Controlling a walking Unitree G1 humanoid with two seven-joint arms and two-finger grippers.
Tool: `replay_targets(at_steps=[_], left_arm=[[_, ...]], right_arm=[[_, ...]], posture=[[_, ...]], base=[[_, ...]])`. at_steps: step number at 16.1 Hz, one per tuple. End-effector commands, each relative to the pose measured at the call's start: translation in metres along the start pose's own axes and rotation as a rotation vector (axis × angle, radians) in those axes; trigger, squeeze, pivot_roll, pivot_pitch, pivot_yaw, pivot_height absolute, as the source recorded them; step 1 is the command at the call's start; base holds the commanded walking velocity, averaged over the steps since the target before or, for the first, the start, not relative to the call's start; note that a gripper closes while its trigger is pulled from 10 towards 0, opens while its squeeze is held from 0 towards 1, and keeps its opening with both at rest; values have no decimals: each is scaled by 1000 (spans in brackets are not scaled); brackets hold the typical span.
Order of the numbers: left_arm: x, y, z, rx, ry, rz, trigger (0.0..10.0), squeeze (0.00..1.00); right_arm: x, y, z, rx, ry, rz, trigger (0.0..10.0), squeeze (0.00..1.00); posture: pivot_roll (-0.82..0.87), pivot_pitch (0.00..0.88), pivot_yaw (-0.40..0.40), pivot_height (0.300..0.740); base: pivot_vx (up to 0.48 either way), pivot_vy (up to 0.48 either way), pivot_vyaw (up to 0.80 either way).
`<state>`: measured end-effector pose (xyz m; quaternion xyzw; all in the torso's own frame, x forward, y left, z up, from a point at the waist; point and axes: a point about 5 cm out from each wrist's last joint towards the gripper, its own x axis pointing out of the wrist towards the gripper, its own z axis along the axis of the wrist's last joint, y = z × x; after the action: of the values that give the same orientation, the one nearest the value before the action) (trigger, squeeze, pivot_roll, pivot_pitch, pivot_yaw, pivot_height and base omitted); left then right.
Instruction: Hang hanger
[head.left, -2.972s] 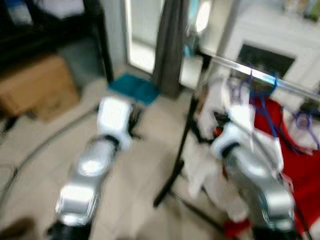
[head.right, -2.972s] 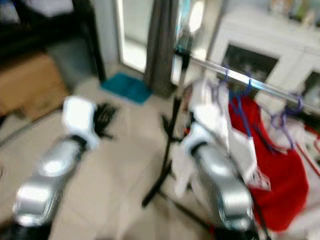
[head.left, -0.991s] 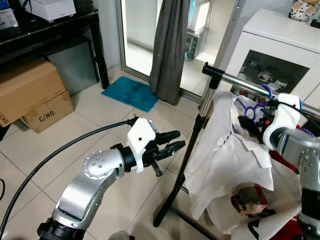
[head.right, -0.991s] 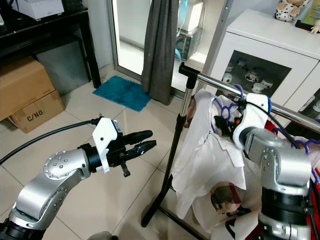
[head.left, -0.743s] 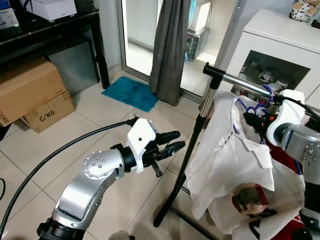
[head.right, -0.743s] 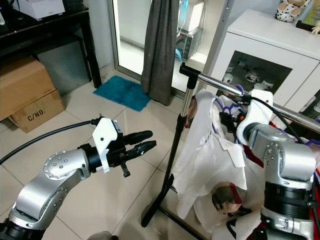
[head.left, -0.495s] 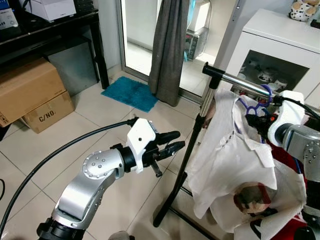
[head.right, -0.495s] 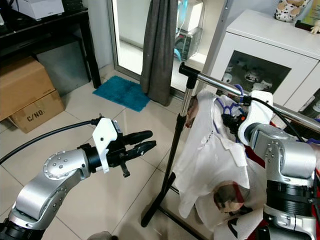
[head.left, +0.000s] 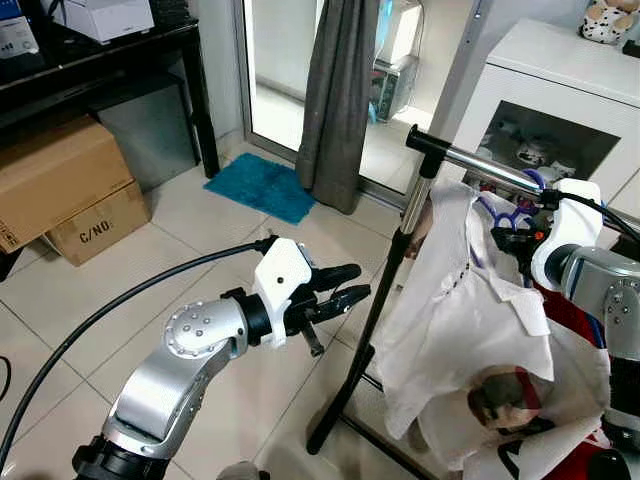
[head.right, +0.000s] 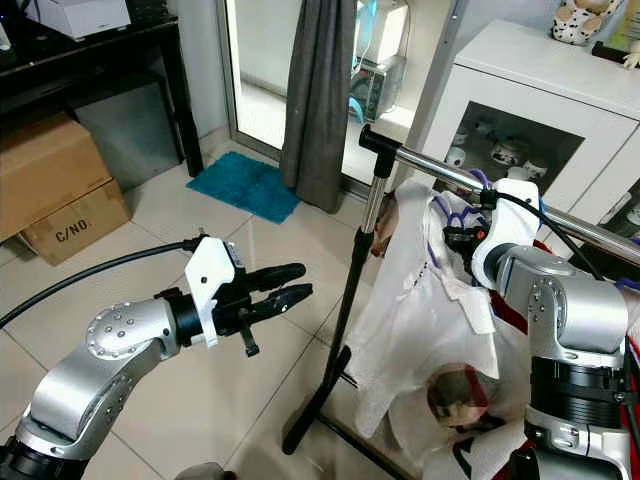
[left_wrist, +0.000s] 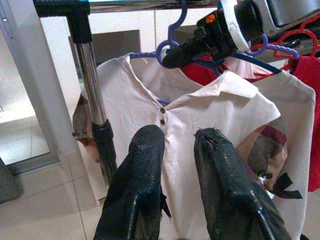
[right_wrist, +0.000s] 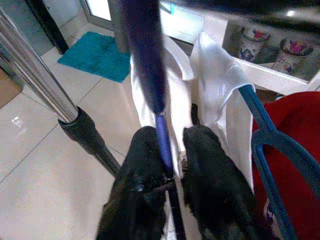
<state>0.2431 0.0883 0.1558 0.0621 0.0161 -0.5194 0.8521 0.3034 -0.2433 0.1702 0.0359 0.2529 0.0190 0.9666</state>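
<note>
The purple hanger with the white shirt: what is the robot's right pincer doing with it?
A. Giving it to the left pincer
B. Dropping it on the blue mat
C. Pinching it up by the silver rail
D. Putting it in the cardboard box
C: the right pincer is closed on the purple hanger, which carries the white shirt, right at the silver rail; the left pincer is out over the floor, holding nothing.
</note>
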Motion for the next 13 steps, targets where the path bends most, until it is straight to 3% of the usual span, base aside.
replay_targets(at_steps=[1, 10, 12, 13], left_arm=[[2, -1, 5, 28, -11, -16, 10000, 0], [2, 0, 6, 44, -11, 0, 10000, 0], [2, 2, 5, 59, -1, 26, 10000, 0], [1, 6, 3, 59, 22, 74, 10000, 0]], right_arm=[[-2, -3, 4, 8, -16, -1, 0, 0], [-5, 3, 2, 29, -32, 41, 0, 0], [-8, 4, 7, -12, -75, 58, 0, 0], [-12, 5, 12, -107, -117, 50, 0, 0]], posture=[[-4, 0, -70, 740], [-3, 0, -68, 740], [-3, 0, -68, 740], [-5, 0, -65, 740]], base=[[0, 0, 0], [0, 0, 0], [0, 0, 0], [0, 0, 0]])
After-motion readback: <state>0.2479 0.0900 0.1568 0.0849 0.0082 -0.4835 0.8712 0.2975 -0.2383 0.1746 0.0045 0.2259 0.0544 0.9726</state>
